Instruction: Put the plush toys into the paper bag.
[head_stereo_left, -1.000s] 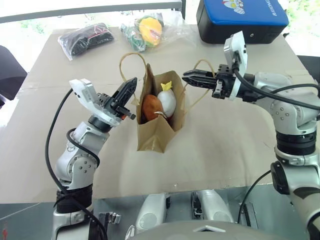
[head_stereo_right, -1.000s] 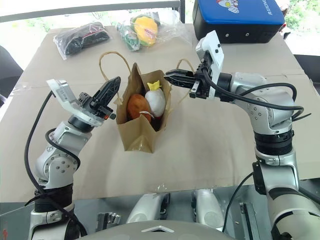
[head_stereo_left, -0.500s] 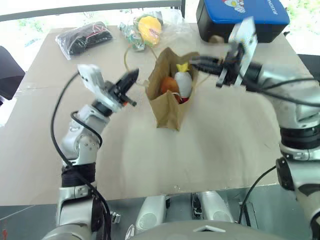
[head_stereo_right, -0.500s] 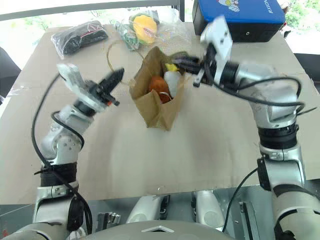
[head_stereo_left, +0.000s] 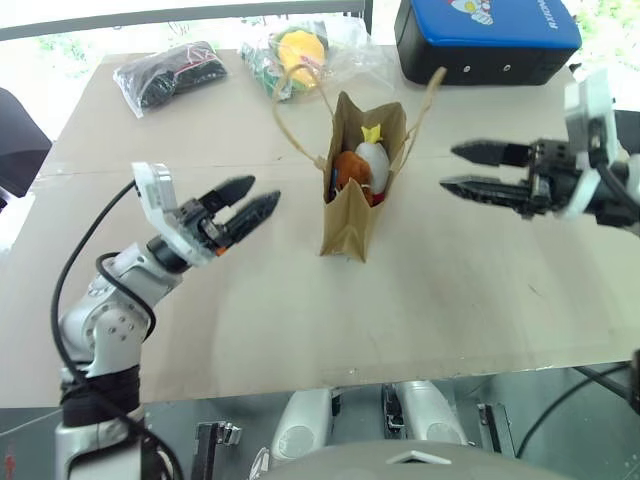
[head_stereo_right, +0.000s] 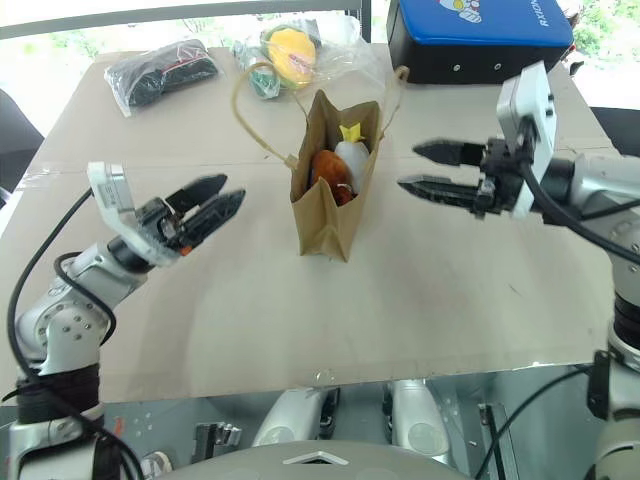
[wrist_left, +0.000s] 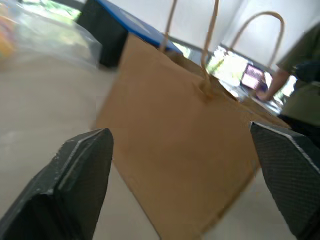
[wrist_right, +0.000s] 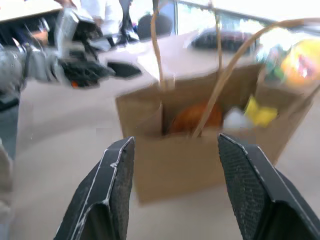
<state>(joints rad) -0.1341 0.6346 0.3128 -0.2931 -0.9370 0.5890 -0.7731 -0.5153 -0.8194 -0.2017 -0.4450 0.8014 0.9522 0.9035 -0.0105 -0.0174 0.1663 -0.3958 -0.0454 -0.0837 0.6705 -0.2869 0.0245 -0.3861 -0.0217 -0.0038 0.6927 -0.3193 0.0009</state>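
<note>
A plain brown kraft paper bag (head_stereo_left: 358, 190) with two thin tan cord loop handles stands upright on the tan counter (head_stereo_left: 300, 320), its long axis vertical and its open mouth facing up. Inside it sit two plush toys side by side — a round brown one (head_stereo_left: 349, 169) on the bag's left half and a white one with a yellow tip (head_stereo_left: 374, 160) just beside it, the yellow part below the rim. Behind the paper bag, toward the counter's far edge, lie two clear plastic bags: one holding a yellow-green toy (head_stereo_left: 298, 55), and further to the left one holding a dark bundle (head_stereo_left: 170, 76). Behind and to the right of the paper bag sits one black case with a blue lid (head_stereo_left: 485, 38). To the left of the paper bag the left gripper (head_stereo_left: 246, 203) points toward it with its two black fingers spread wide, apart from the paper and holding nothing. To the right of the bag the right gripper (head_stereo_left: 463, 168) also points at it — fingers parted, empty, clear of the handles.
</note>
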